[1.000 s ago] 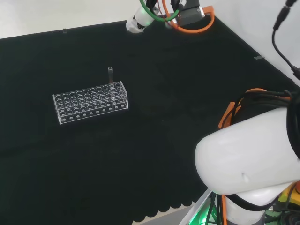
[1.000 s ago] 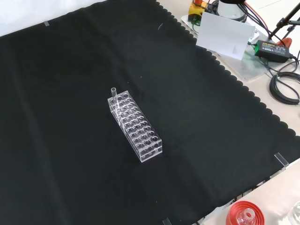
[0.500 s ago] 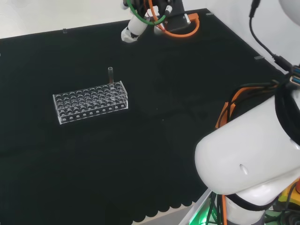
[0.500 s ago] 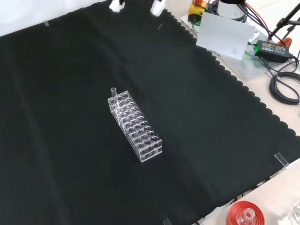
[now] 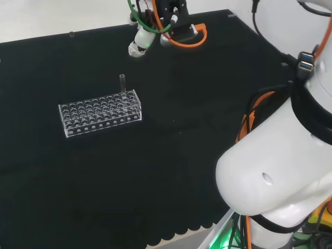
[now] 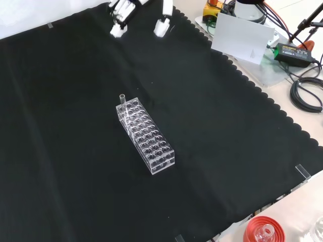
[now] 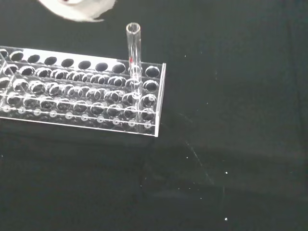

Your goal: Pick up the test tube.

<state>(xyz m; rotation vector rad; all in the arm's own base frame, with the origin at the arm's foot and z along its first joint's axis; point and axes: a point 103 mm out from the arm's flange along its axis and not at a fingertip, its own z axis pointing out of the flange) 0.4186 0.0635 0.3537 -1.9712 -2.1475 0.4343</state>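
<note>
While the hand (image 6: 136, 10) hovers spread, well apart from the rack (image 6: 146, 136), nothing is held.
Misaligned fingers could knock the tube (image 7: 134, 57) sideways.

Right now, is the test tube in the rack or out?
In. The test tube stands upright in a hole second from the end of the clear rack; robot hand is apart from it.

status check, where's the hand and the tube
Robot hand open, above the cloth's far end, clear of the rack. Test tube upright in a hole second from the end, untouched. Nothing in the way.
</note>
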